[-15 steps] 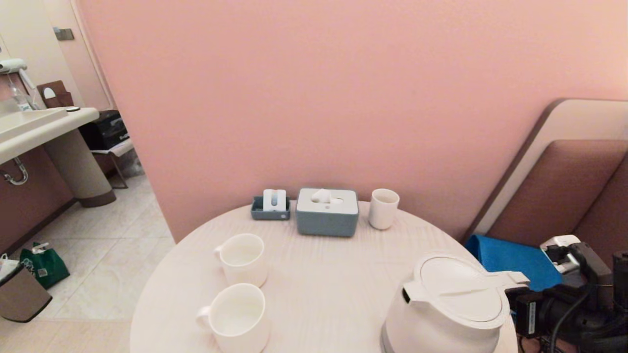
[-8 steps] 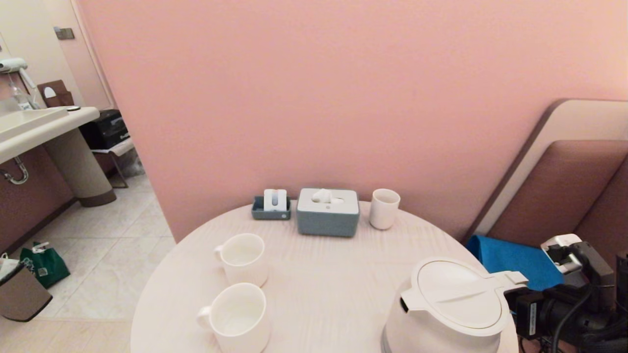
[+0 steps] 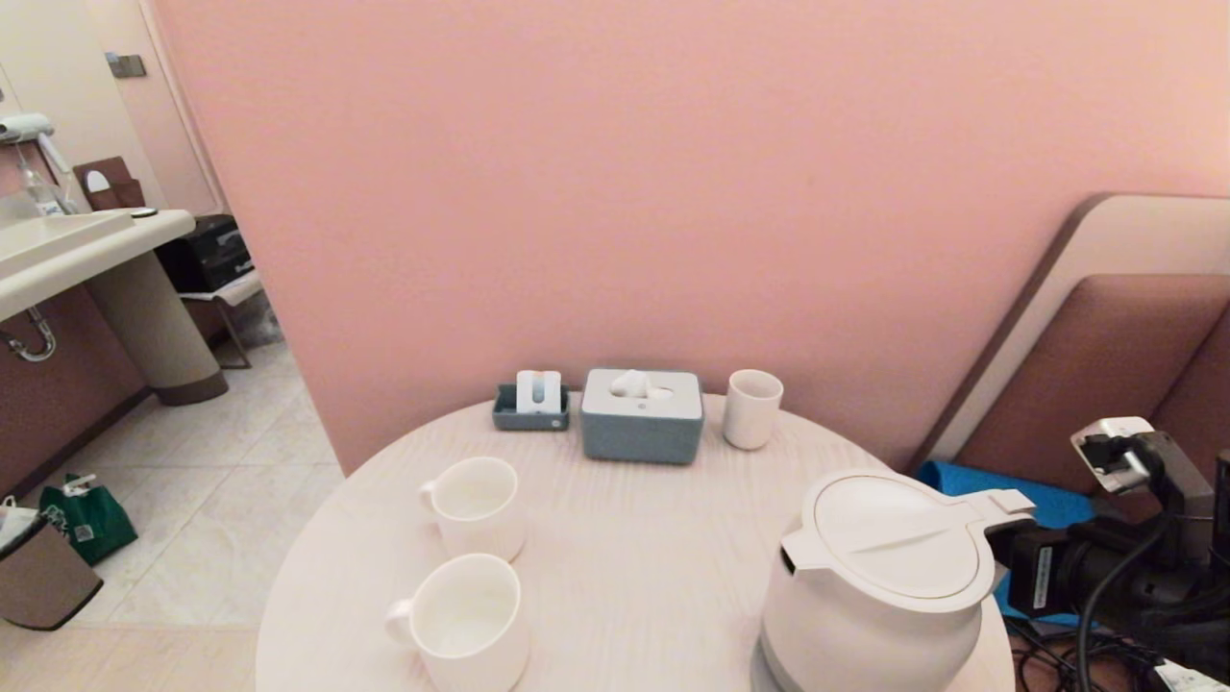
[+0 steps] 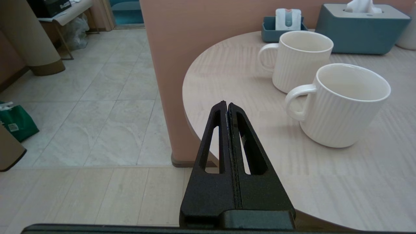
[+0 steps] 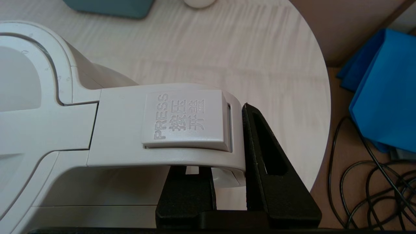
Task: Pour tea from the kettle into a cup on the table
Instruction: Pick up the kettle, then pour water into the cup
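The white kettle (image 3: 884, 567) stands upright at the table's (image 3: 634, 567) front right, spout pointing left; its bottom runs out of the head view. My right gripper (image 5: 221, 169) is shut on the kettle's (image 5: 48, 130) handle just behind the PRESS lid button, one finger (image 5: 260, 152) showing outside the handle and the other under it. Two white cups sit at the front left, the nearer cup (image 3: 466, 620) and the farther cup (image 3: 476, 505), both looking empty. My left gripper (image 4: 227, 105) is shut on nothing, off the table's left edge, short of the nearer cup (image 4: 341, 107).
A handleless white tumbler (image 3: 751, 408), a grey-blue tissue box (image 3: 641, 418) and a small blue tray (image 3: 530, 404) line the table's back by the pink wall. A blue sheet (image 3: 971, 485) and cables (image 5: 373, 182) lie right of the table.
The kettle has risen in the head view and kept about the same tilt, with my right wrist moving up alongside it. The cups have not moved.
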